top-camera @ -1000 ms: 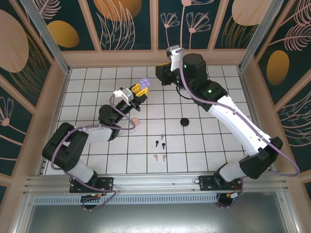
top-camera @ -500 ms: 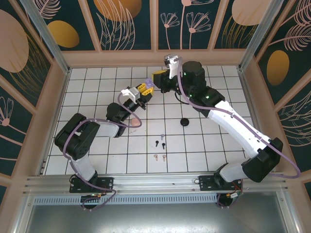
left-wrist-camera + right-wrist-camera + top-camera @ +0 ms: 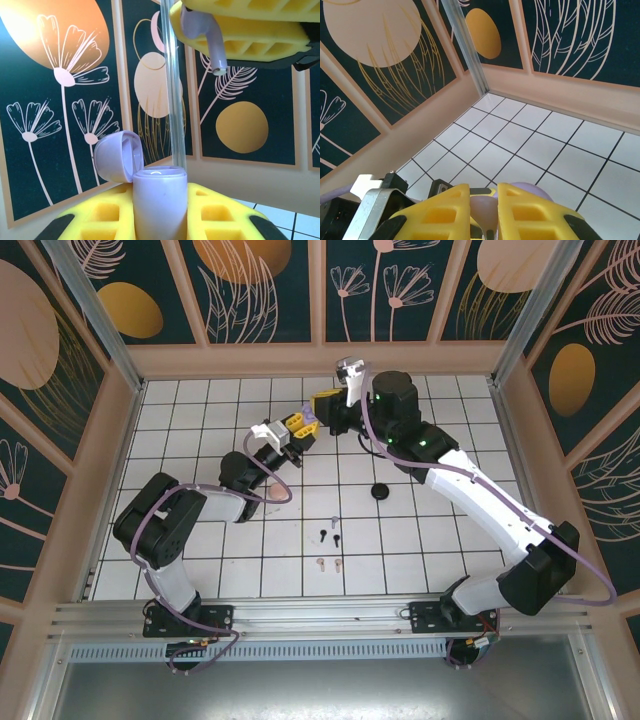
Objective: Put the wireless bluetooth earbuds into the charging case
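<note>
My left gripper [image 3: 296, 425] is shut on a lilac charging case [image 3: 159, 202] held upright between its yellow fingers, with the lid [image 3: 116, 156] tipped open to the left. Directly above the case, my right gripper [image 3: 325, 402] is shut on a lilac earbud [image 3: 209, 39], stem pointing down and clear of the case opening. In the right wrist view the earbud [image 3: 486, 211] sits pinched between the yellow fingers [image 3: 445, 210]. More earbuds lie on the table: a lilac one [image 3: 333, 521], two black [image 3: 322, 535] and two pink [image 3: 320, 562].
A black round case [image 3: 379, 491] lies on the tiles right of centre, and a pink one [image 3: 279, 492] lies beside the left forearm. The back wall [image 3: 320, 358] stands just behind both grippers. A clear vertical post [image 3: 172, 85] rises behind the case.
My right gripper has swung left and down with the earbud, coming over the left gripper. My left gripper has moved the case slightly down and right to meet it.
</note>
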Motion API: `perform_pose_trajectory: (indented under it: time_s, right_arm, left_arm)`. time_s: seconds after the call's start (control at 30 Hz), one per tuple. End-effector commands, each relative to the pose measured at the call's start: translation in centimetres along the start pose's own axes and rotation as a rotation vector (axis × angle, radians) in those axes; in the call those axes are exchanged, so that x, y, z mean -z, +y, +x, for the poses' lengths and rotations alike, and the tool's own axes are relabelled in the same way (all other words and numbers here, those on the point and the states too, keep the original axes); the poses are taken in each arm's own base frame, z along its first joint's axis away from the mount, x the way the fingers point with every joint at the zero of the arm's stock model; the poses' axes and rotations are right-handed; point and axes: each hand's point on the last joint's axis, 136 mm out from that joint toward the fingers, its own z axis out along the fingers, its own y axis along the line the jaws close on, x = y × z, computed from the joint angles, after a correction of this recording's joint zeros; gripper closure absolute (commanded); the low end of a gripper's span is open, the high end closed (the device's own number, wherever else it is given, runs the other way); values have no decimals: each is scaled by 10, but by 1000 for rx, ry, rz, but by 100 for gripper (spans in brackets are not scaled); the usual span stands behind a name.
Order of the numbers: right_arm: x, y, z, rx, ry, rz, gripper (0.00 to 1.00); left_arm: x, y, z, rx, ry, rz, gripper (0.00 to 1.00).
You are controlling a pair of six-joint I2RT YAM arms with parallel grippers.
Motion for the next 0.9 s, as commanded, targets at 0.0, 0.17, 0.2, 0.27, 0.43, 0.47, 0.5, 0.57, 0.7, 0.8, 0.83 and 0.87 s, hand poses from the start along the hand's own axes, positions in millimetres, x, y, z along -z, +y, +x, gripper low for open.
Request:
perform_pose_trajectory:
  time_s: [0.0,0.17,0.2,0.27,0.43,0.47,0.5,0.57,0.7,0.8,0.83,0.87]
  right_arm:
    - [-5,1,-2,0,-24,-25,84]
    - [-11,-1,4,-10,-8,-26,84]
    - [-12,-2,5,-11,-6,-25,84]
    - [-14,-3,8,-15,-1,-24,84]
    - [-18,-5,14,-23,9,-22,84]
    - [-18,-5,13,-23,9,-22,84]
    - [-19,-6,14,-25,12,-22,84]
    - [-20,-6,15,-26,13,-22,84]
    - [-21,-7,18,-31,22,-22,84]
    - [-22,-6,19,-35,26,-25,85]
    - [-22,-6,20,-37,28,-26,85]
    - [-21,-6,20,-38,28,-28,85]
  left_arm:
    - [5,-15,-68,-87,-248,49,100]
    - [5,-17,-74,-85,-261,61,100]
    - [5,-18,-75,-83,-263,62,100]
    - [5,-18,-77,-86,-268,64,100]
    - [6,-20,-81,-86,-274,67,100]
    - [6,-19,-82,-88,-275,66,100]
    - [6,-20,-81,-86,-273,67,100]
    - [6,-20,-81,-85,-272,68,100]
    - [6,-20,-81,-88,-270,68,100]
    - [5,-20,-80,-87,-269,67,100]
    - [5,-20,-80,-88,-269,66,100]
    - [5,-20,-80,-88,-268,66,100]
